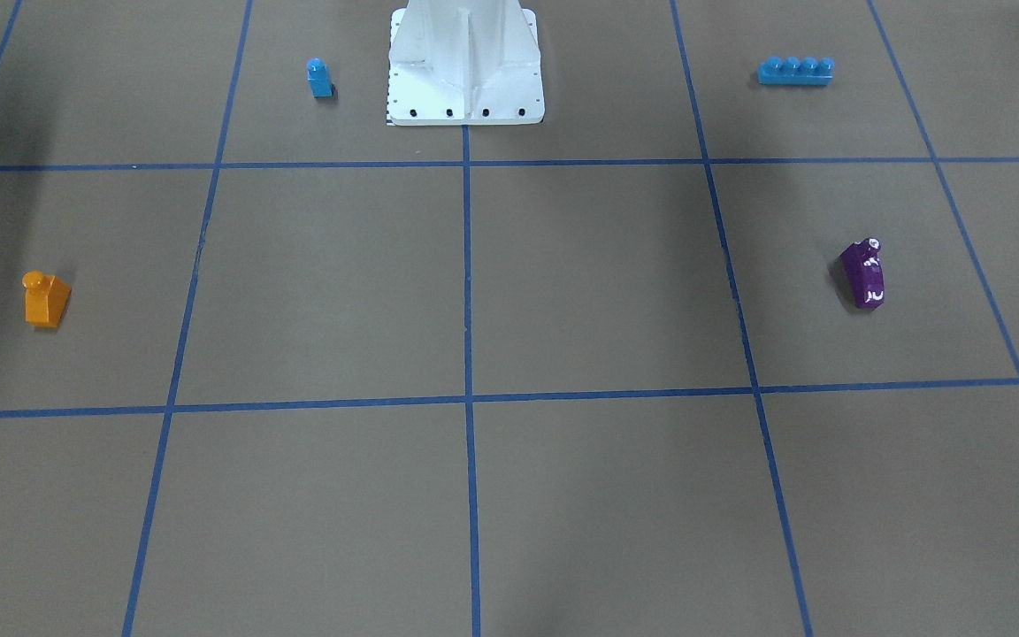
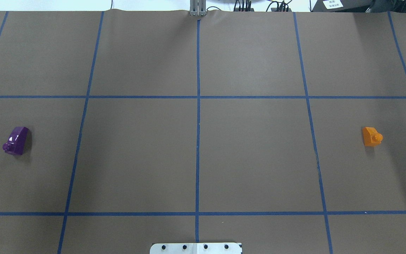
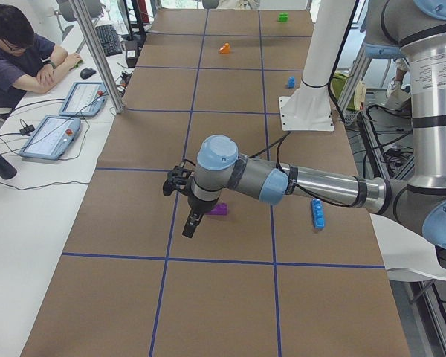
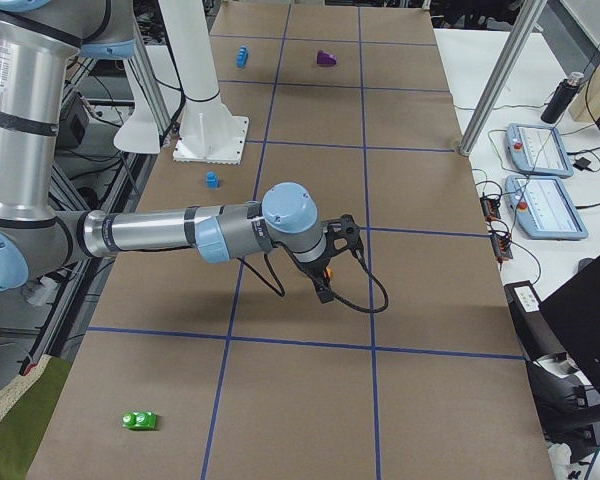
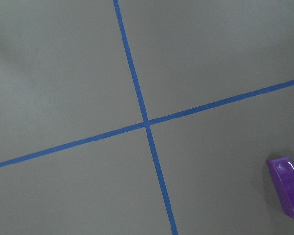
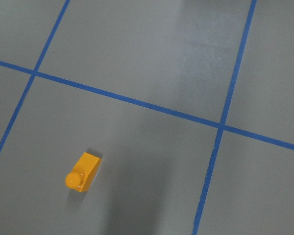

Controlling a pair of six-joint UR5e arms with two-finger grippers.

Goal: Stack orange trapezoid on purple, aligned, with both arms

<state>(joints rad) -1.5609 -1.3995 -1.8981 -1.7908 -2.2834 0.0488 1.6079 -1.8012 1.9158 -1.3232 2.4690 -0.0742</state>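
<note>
Brown tabletop (image 2: 252, 158) gridded with blue tape, the robot's white base (image 1: 465, 80) at its middle edge. The orange trapezoid (image 2: 371, 136) sits well out from the base on the right-arm side, and the purple (image 2: 16, 140) about as far out on the left-arm side, so the two are well apart and unstacked. The right tool (image 4: 325, 290) hangs high over the orange, and the left tool (image 3: 189, 227) high over the purple. Each arm is nearer its own brick. Whether either tool is released or clenched cannot be told.
</note>
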